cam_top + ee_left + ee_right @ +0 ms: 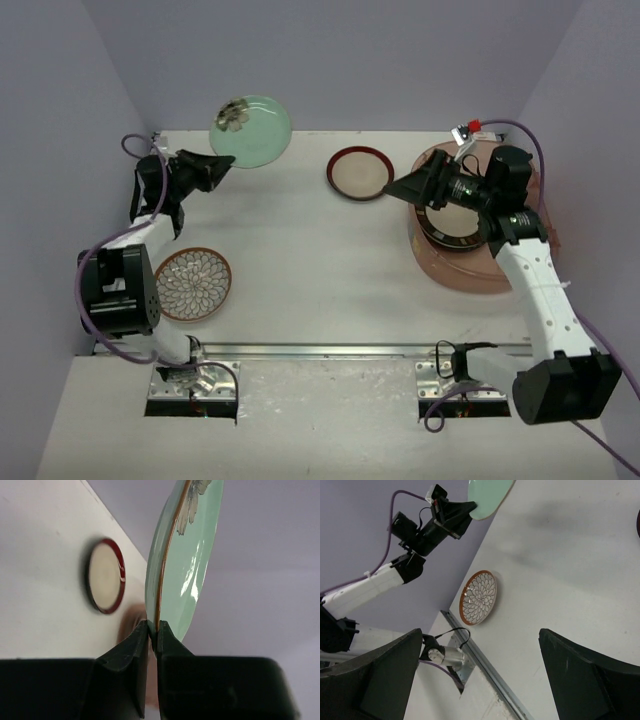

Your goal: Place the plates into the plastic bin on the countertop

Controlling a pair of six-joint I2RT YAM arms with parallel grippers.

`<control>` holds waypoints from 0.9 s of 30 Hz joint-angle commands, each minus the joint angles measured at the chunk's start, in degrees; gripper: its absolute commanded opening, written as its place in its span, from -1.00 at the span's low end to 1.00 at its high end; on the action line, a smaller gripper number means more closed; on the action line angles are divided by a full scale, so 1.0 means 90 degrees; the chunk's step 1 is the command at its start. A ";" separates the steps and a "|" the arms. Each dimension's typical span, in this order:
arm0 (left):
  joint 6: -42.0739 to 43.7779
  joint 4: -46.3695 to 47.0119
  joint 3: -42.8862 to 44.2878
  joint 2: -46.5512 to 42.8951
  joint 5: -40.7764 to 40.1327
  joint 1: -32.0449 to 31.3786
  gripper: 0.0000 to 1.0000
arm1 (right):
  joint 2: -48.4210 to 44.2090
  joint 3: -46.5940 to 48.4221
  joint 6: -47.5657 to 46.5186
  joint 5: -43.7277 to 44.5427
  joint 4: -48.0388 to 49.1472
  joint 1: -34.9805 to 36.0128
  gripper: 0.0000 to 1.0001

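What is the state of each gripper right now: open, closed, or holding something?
Left gripper: closed on the rim of the mint green plate.
Right gripper: open, holding nothing.

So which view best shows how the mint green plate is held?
Left wrist view: the mint green plate is edge-on, its rim pinched in the shut left claw. The top view shows its whole face but the grip small; the right wrist view, only a cropped part.

Mint green plate (251, 130) lifted, tilted, rim clamped by left gripper (228, 163). Maroon-rimmed plate (359, 173) and petal-pattern plate (193, 284) flat on countertop (320, 270). Plastic bin (470, 272) at right (black-rimmed plate (455, 225) inside).
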 commanded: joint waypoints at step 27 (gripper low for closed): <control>0.1029 -0.0161 -0.0650 -0.1895 0.0699 -0.3746 -1.00 | 0.0602 -0.0576 -0.0111 -0.0111 0.0128 0.0160 -0.84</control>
